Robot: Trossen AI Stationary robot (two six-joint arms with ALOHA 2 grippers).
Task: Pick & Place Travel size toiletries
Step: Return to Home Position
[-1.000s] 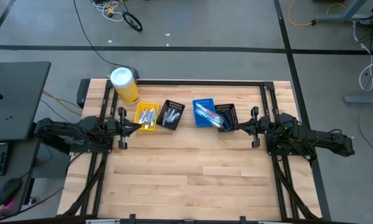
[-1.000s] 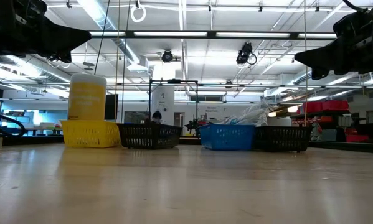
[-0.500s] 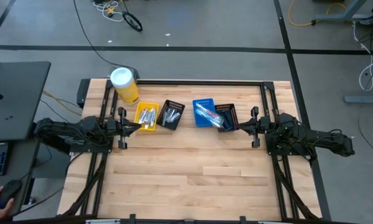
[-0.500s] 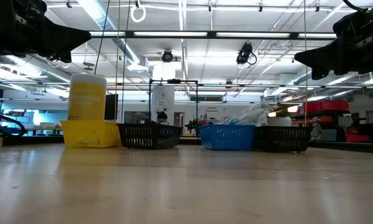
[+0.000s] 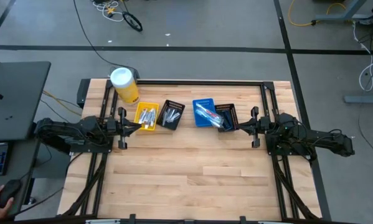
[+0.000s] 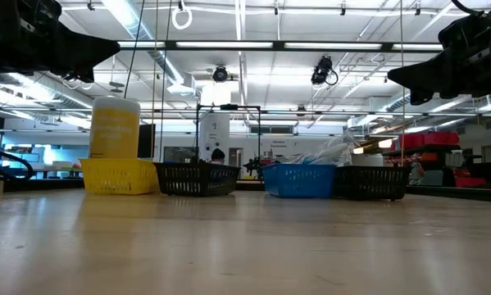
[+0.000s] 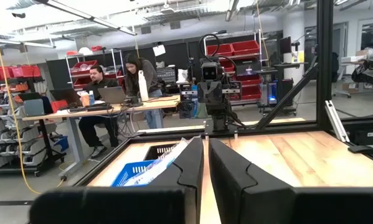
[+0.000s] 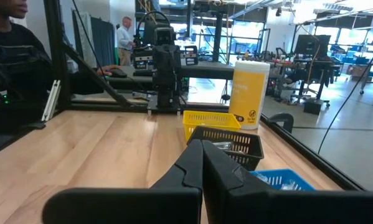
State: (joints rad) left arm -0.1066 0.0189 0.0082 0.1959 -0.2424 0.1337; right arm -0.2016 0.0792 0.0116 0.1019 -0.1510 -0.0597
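On the wooden desk [image 5: 192, 174], toiletries [image 5: 207, 112] are kept in bins [image 6: 118, 176] toward 12 o'clock; people [image 7: 99, 87] are seen beyond (a workshop). The left tool [image 5: 137, 126] and right tool [image 5: 236, 129] are closed narrow, unmoved since before.

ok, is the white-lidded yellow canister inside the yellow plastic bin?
No, the white-lidded yellow canister stands on the wooden table, apart from the small yellow bin.

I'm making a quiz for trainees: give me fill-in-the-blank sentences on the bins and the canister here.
The table holds ___ small bins in a row. The bin nearest the canister is ___. Between it and the blue bin stands a ___ one. The canister's lid is ___.
Missing: four; yellow; black; white.
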